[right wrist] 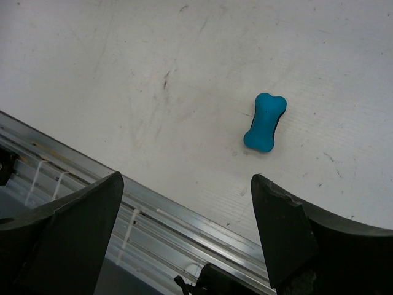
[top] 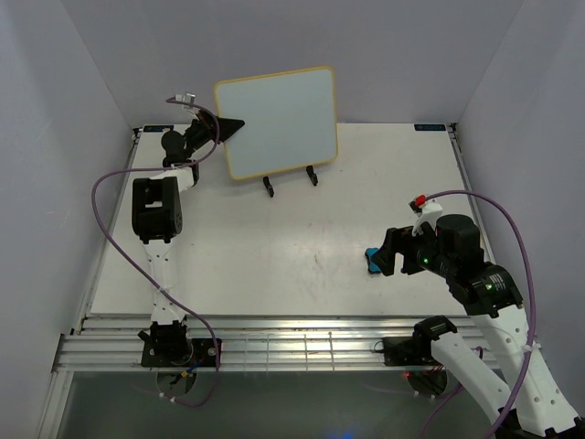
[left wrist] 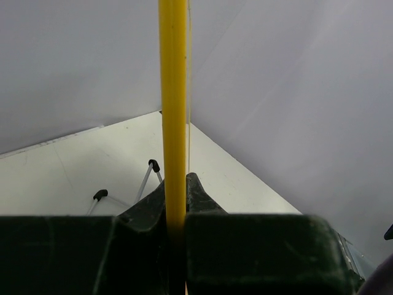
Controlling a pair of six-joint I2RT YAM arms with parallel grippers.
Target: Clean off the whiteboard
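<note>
The left gripper (top: 228,126) pinches the left edge of the whiteboard (top: 279,119) (its yellow frame runs straight up between the fingers). The board stands at the easel (top: 313,176) on the far side of the table (top: 274,247). The right gripper (right wrist: 185,203), jaws spread, hangs over the right part of the table, with a blue eraser (right wrist: 264,122) lying just beyond.

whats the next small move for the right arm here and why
Probably shift the open right gripper over the blue eraser and lower onto it. The eraser lies loose on the table, ahead and off to one side, not between the jaws. The left gripper clamps the yellow frame of the whiteboard, so the board looks steadied.
</note>
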